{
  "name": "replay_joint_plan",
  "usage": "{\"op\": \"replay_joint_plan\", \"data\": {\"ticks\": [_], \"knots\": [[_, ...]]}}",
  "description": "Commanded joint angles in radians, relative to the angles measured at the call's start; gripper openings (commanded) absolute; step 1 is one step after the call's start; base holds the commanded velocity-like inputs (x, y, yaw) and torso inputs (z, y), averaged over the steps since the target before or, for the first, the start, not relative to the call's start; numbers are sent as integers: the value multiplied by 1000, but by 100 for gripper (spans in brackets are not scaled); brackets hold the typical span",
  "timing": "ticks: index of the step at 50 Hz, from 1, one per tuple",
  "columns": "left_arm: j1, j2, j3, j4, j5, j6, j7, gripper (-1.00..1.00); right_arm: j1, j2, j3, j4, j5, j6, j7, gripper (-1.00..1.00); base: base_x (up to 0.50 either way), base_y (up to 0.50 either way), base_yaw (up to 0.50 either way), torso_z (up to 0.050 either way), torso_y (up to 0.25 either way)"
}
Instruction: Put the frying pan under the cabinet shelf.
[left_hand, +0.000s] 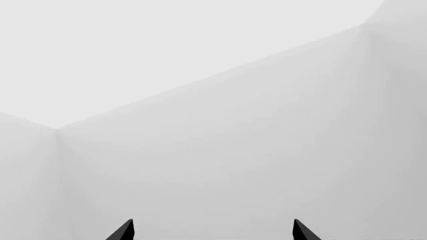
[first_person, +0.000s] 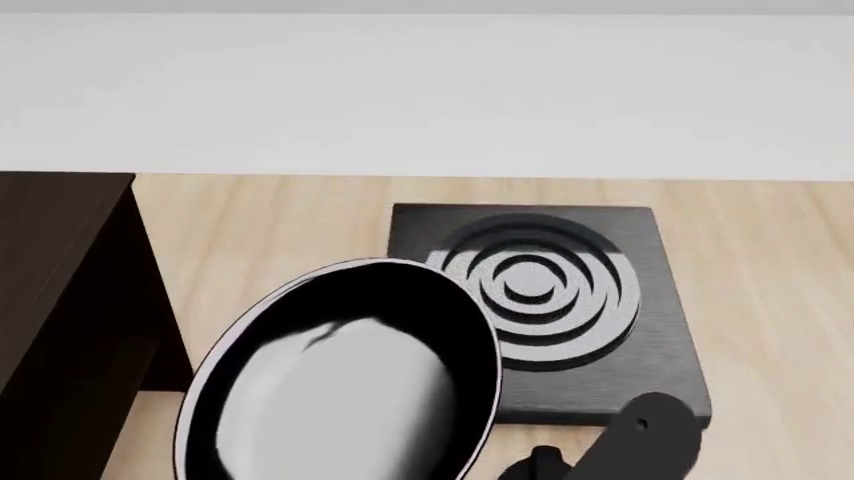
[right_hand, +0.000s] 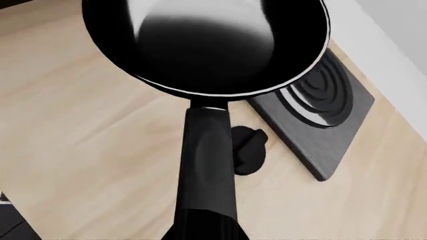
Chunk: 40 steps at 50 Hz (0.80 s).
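The frying pan (first_person: 347, 390) is glossy black with a thin silvery rim. It hangs tilted above the wooden table, close to the head camera. In the right wrist view the frying pan (right_hand: 207, 45) fills the far end and its long black handle (right_hand: 208, 160) runs back into my right gripper (right_hand: 205, 232), which is shut on the handle; the jaws merge with the black handle. A black stove knob is on the table below. The dark brown cabinet shelf (first_person: 67, 300) stands just left of the pan. My left gripper (left_hand: 213, 232) is open, facing bare white walls.
A square black stove plate (first_person: 561, 300) with concentric rings lies on the light wooden table (first_person: 761, 300), right of the pan; it also shows as the stove plate (right_hand: 327, 115) in the right wrist view. A white wall (first_person: 427, 90) backs the table. Part of my right arm (first_person: 647, 435) shows low down.
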Motion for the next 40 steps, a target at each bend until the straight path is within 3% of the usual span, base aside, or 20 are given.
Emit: {"op": "replay_joint_plan", "data": {"ticks": [1,17,40], "knots": [[2,1,5,5,3,1,2,100,-79,33,69,19,-159,32,-84,-100,0,0,0,0,0],[-5,7,8,1,-2,-3,-4,100,-256,12,128,59,-383,36,-265,-100,0,0,0,1,1],[16,-8,9,14,-6,0,-12,100,-231,-169,42,181,-441,90,-274,-100,0,1,0,0,1]]}}
